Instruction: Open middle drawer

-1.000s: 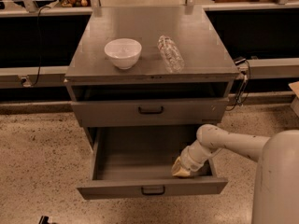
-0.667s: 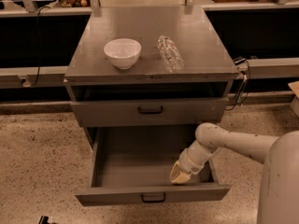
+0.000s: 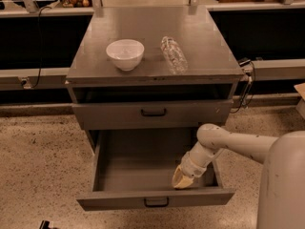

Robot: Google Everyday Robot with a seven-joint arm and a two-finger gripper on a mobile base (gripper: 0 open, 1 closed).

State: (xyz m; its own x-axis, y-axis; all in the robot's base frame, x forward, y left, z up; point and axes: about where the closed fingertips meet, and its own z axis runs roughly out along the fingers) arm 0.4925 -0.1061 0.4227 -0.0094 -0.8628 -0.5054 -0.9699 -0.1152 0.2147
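Observation:
The middle drawer point(image 3: 119, 202) of the grey cabinet is pulled out towards me. Its plain grey tray point(image 3: 138, 166) is exposed and holds nothing but my gripper. A small black loop handle point(image 3: 156, 202) sits at the centre of its front. My gripper point(image 3: 181, 179) is cream-tipped and reaches down inside the drawer at its right front corner, just behind the front panel. My white arm point(image 3: 228, 142) comes in from the right over the drawer's side wall.
The drawer above point(image 3: 109, 114) is closed, with a black handle point(image 3: 153, 112). A white bowl point(image 3: 125, 54) and a clear plastic bottle point(image 3: 173, 55) lying on its side rest on the cabinet top point(image 3: 209, 46). Cables point(image 3: 245, 87) hang at the right. Speckled floor surrounds the cabinet.
The middle drawer has slid further out towards me. My gripper has moved forward with it, staying at the right front corner.

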